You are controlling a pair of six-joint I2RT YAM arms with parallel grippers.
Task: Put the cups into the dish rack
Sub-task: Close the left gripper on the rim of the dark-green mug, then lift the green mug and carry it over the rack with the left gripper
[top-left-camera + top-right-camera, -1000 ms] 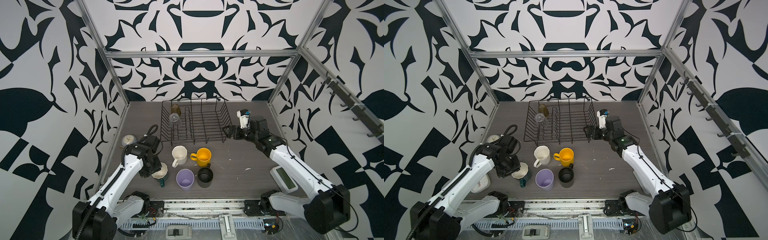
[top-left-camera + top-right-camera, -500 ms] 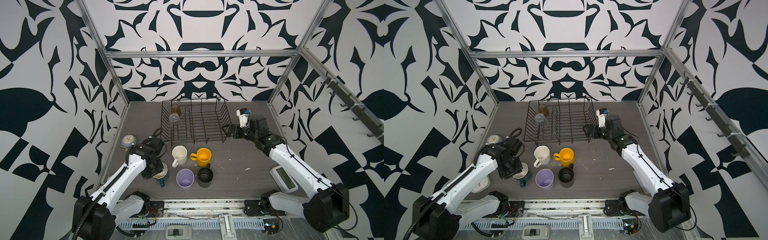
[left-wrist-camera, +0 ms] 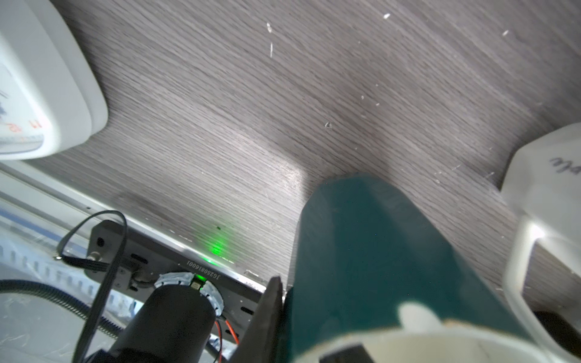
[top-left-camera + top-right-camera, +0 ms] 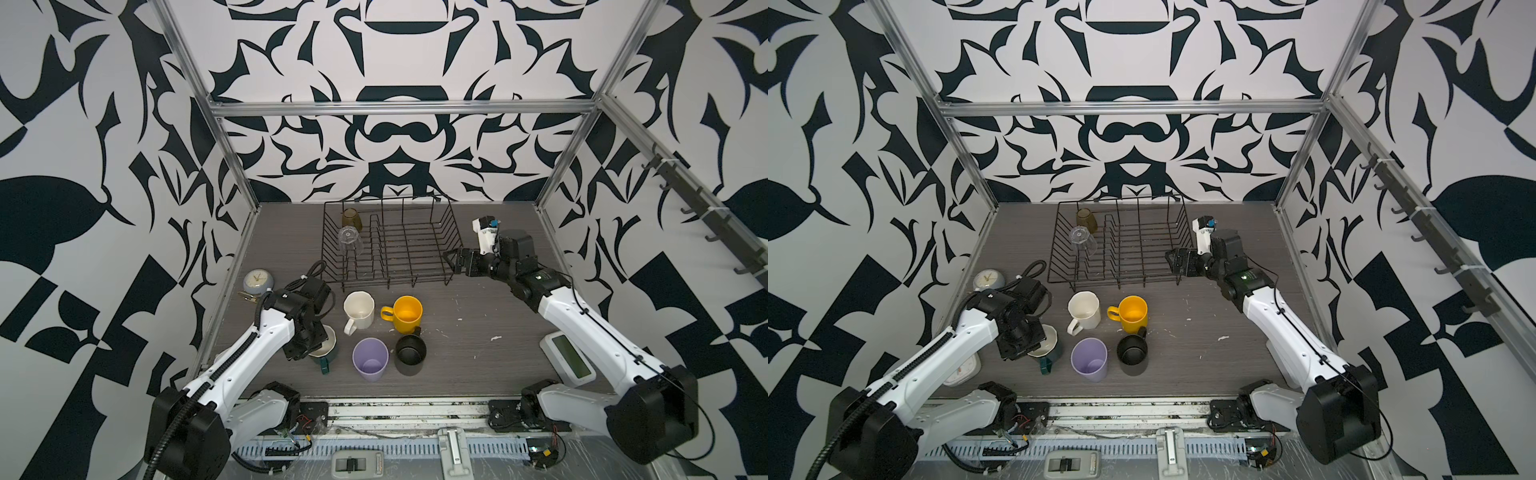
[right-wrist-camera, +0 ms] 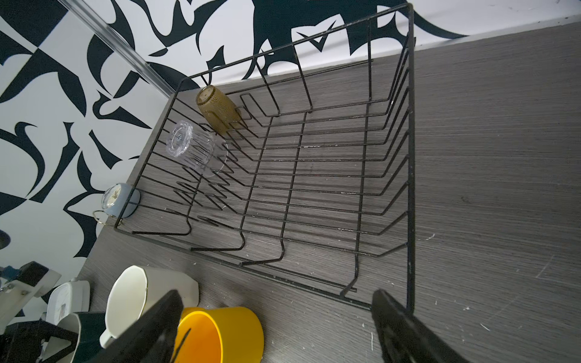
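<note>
Left jaws have closed on the dark-green mug (image 4: 329, 356), wrist pitched down; right jaws spread.

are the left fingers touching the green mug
Touching. The left wrist view shows one of the left fingers pressed flat on the outer wall of the green mug, the other inside its rim.

Robot lab test cell. Aluminium frame (image 4: 399, 107) boxes in a grey wood-grain tabletop (image 4: 478, 357). Wall panels (image 4: 83, 124) printed with bold black-and-white shapes. White left arm (image 4: 257, 345) and right arm (image 4: 582, 320) bolted to metal front rail (image 4: 399, 409). Dish rack (image 4: 390, 249) sits loose among this hardware.
</note>
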